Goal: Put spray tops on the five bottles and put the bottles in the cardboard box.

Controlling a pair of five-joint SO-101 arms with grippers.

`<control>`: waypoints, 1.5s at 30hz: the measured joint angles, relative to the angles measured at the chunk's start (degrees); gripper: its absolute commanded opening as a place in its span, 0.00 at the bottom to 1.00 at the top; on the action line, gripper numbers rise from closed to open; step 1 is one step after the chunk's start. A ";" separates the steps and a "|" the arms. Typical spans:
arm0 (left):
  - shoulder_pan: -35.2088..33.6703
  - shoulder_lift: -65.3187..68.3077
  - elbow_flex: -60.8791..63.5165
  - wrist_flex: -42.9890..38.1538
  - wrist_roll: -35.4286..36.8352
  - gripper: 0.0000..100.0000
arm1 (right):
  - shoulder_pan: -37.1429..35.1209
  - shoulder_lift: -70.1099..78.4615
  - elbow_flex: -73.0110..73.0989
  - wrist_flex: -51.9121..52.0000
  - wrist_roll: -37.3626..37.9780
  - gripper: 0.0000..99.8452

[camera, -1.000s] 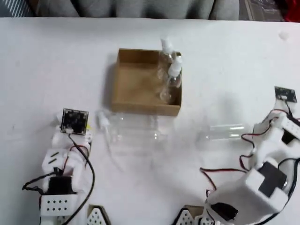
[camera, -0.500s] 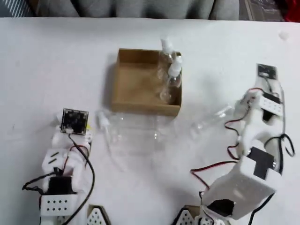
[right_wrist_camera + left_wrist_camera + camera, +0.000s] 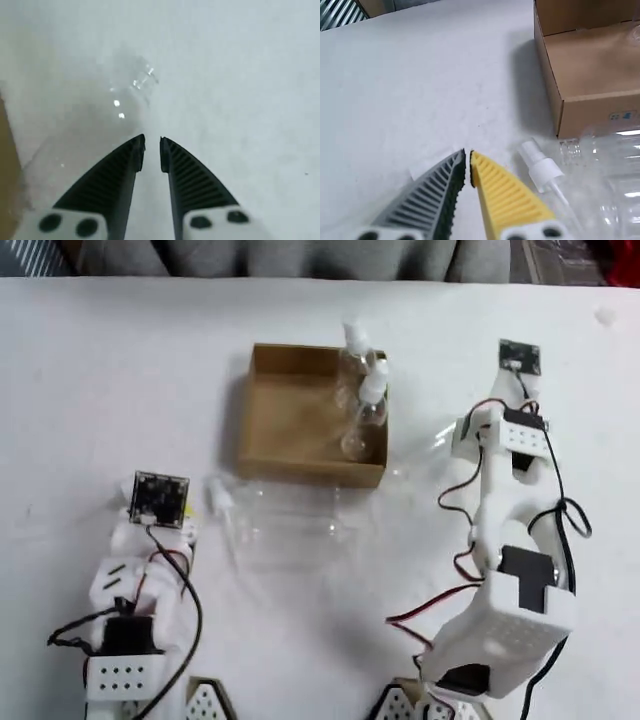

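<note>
My right gripper (image 3: 150, 142) had its black ribbed fingers a narrow slit apart, with nothing I could see between them. Just past the tips lay a clear plastic bottle (image 3: 125, 97), blurred and bare at the neck. It rested on the white table (image 3: 120, 370), right of centre in the high view.

My left gripper (image 3: 468, 152), grey and yellow, sat closed and empty at lower left. Near it lay a white spray top (image 3: 540, 165), just beside more clear bottles (image 3: 290, 520) lying below the brown cardboard box (image 3: 300, 468). Inside the box's right side stood clear bottles with white spray tops (image 3: 362, 405).
</note>
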State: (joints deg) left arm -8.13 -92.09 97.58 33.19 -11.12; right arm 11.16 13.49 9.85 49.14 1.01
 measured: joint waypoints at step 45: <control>0.00 0.00 0.00 0.00 0.00 0.02 | -6.59 22.33 -31.30 14.33 -36.48 0.22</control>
State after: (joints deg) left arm -8.13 -92.09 97.58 33.19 -11.12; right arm 4.57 35.82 -21.45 63.47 -35.47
